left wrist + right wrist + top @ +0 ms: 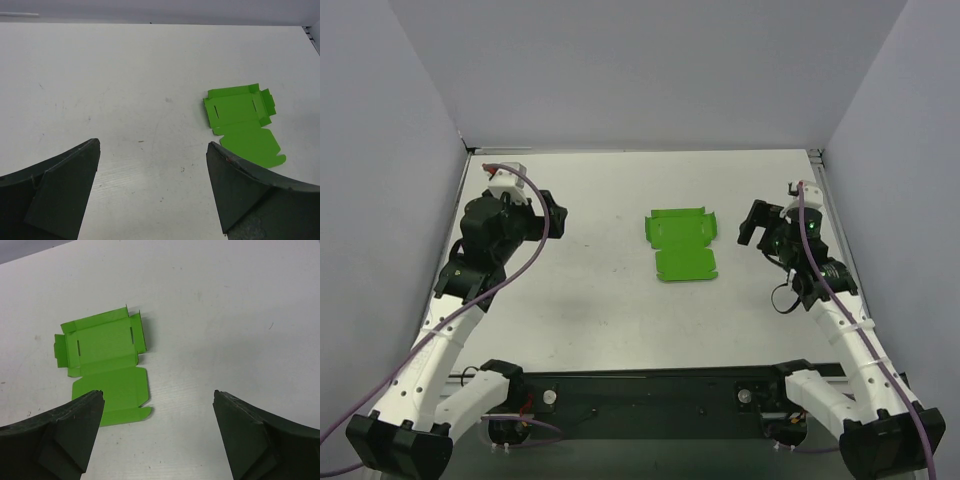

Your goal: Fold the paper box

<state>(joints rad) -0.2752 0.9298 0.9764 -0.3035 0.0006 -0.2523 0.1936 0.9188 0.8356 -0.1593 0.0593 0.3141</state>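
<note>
Across the pale table (620,320), the left arm (440,340) and the right arm (860,340) reach inward from the near edge. The left gripper (152,144) and the right gripper (158,392) each have their fingers spread wide and hold nothing. Between them, apart from both, the paper box (682,245) lies near the table's middle, largely unfolded, its lid panel flat and its small side flaps slightly raised.
</note>
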